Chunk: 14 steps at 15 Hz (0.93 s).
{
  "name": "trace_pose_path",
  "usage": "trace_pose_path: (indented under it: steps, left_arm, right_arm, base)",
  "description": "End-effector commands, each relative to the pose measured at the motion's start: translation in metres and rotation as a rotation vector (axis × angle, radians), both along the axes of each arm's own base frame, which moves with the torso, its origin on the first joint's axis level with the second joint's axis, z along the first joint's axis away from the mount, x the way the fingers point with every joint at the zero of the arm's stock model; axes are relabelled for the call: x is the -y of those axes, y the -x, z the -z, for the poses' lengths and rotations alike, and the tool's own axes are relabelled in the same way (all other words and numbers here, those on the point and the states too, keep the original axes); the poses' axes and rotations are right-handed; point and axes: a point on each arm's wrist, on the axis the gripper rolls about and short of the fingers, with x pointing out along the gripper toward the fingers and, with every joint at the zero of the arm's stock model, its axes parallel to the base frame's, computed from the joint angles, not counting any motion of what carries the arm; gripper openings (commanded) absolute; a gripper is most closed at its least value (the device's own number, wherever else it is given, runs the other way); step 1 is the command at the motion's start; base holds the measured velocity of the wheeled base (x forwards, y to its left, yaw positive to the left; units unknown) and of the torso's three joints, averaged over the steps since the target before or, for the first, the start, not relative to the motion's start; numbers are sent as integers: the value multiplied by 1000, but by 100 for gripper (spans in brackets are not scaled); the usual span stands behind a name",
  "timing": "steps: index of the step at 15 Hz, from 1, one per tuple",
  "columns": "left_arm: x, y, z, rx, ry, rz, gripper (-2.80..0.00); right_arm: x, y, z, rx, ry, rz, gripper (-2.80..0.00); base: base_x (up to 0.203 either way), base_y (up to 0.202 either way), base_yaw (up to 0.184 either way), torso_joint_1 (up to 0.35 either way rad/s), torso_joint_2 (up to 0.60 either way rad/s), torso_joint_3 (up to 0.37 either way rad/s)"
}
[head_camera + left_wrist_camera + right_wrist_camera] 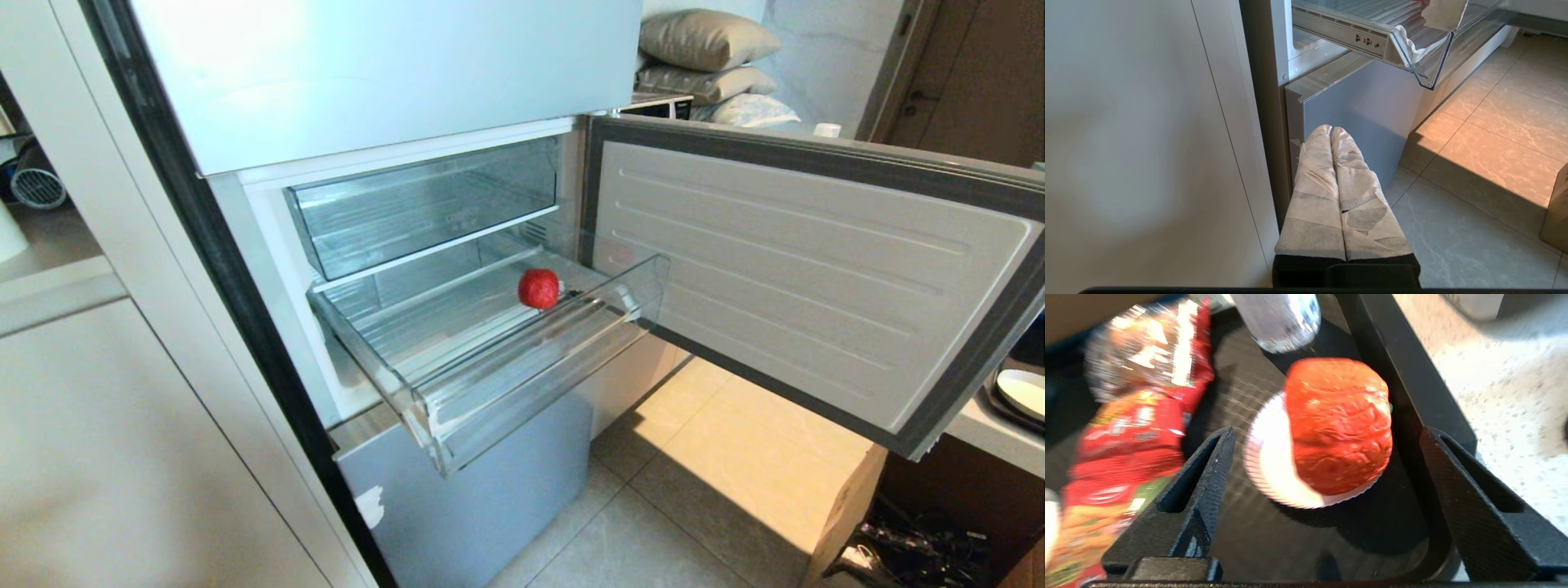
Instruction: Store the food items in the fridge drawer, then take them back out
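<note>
The right gripper (1327, 445) hangs over a black tray (1274, 547), its 2 dark fingers (1208, 473) spread wide and touching nothing. Between them, a little ahead of the tips, 1 red food item (1339, 424) sits on a white fluted paper cup (1267, 465), with clear room on either side of it. The tray's raised rim (1392, 388) runs just beside the far finger, and past that rim lies a pale speckled countertop (1494, 396). On the other side, a red snack packet (1131, 428) lies close outside the near finger, and the base of a clear bottle (1282, 318) stands beyond the lump.

The left gripper (1331, 132) is parked low by the fridge, its 2 cloth-wrapped fingers (1314, 183) pressed together and holding nothing, pointing at the silvery-blue lower front (1363, 110), with open tiled floor (1486, 163) alongside.

Above it the fridge drawer (522, 367) stands pulled out, its thick clear lip overhanging the floor. A 2nd food item (539, 288) rests inside near the open fridge door (816, 269), leaving most of the ribbed floor free.
</note>
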Motion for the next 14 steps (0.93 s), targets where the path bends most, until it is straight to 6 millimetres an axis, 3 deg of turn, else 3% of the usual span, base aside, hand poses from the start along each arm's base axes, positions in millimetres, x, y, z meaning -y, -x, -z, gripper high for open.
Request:
trace_pose_path:
  steps: [1, 4, 5, 8, 11, 14]
  left_arm:
    - [0, 0, 0, 0, 1, 0, -280]
    - [0, 0, 0, -2, 0, 0, -280]
    - [0, 0, 0, -1, 1, 0, -280]
    - [0, 0, 0, -1, -1, 0, -280]
    - [0, 0, 0, -1, 0, 0, -280]
    - [0, 0, 0, -1, -1, 0, -280]
  right_arm:
    - [-10, 1, -20, 17, 44, -7, 0]
    - [-34, 9, -53, 38, 110, -5, 0]
    - [-45, 13, -63, 42, 129, -1, -278]
    - [-86, 27, -87, 56, 173, 0, -280]
    - [-140, 39, -116, 91, 266, -27, -280]
    - [-213, 32, -137, 136, 370, -189, -280]
  base:
    - [0, 0, 0, 0, 0, 0]
    - [0, 0, 0, 0, 0, 0]
    - [0, 0, 0, 0, 0, 0]
    - [0, 0, 0, 0, 0, 0]
    - [0, 0, 0, 0, 0, 0]
    - [0, 0, 0, 0, 0, 0]
